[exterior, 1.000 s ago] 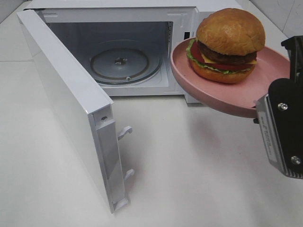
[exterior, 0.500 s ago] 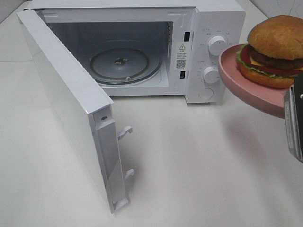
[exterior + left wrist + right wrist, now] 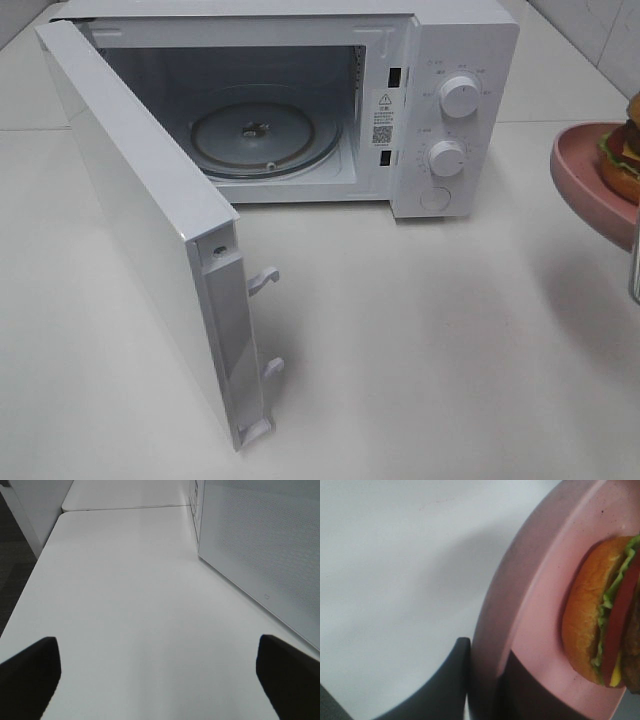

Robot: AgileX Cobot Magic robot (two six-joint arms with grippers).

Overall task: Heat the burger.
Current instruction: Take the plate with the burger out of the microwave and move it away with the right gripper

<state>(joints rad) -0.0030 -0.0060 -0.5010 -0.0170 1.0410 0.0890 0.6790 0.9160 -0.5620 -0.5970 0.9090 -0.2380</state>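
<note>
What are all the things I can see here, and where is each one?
microwave: one, white, at the back of the table, door swung open
glass turntable: one, clear, inside the microwave
knobs: two, white, on the microwave's right panel
burger: one, golden bun, on the plate
plate: one, pink, far right, held above the table
right gripper: black, shut on the plate's rim
left gripper: black, open, over bare table beside the door

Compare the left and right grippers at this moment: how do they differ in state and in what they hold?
The left gripper is open, its dark fingers wide apart above the bare white table; the right gripper is shut on the rim of the pink plate. The left gripper holds nothing; the right gripper carries the plate with the burger on it. Both have dark fingers.
</note>
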